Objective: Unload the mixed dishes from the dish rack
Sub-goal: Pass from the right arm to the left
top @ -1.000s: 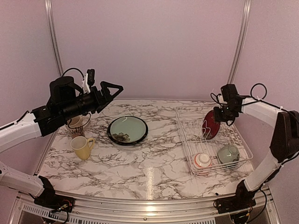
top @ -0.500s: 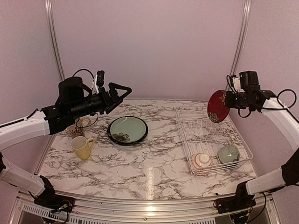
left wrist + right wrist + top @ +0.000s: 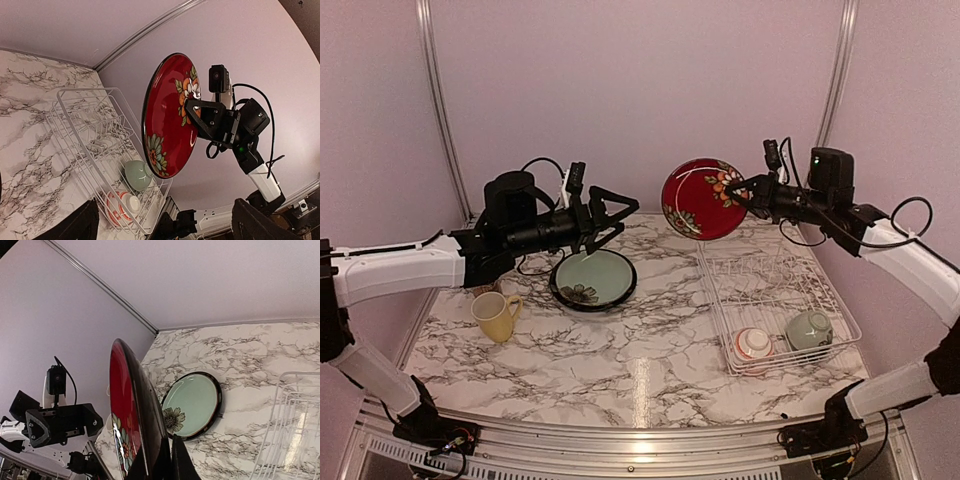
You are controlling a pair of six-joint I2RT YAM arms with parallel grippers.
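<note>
Pinching only the rim, the right gripper (image 3: 733,193) risks dropping the red patterned plate (image 3: 695,200) near the far edge. The left gripper (image 3: 617,222) hovers with its fingers spread apart.

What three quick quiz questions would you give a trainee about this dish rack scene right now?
1. Multiple choice: the right claw holds A) a mug, B) the red plate, C) a bowl.
2. True or false: the left claw is open and holds nothing.
3. Fill in: the dish rack holds ___ bowls.

Key: 1 B; 2 true; 3 two.
</note>
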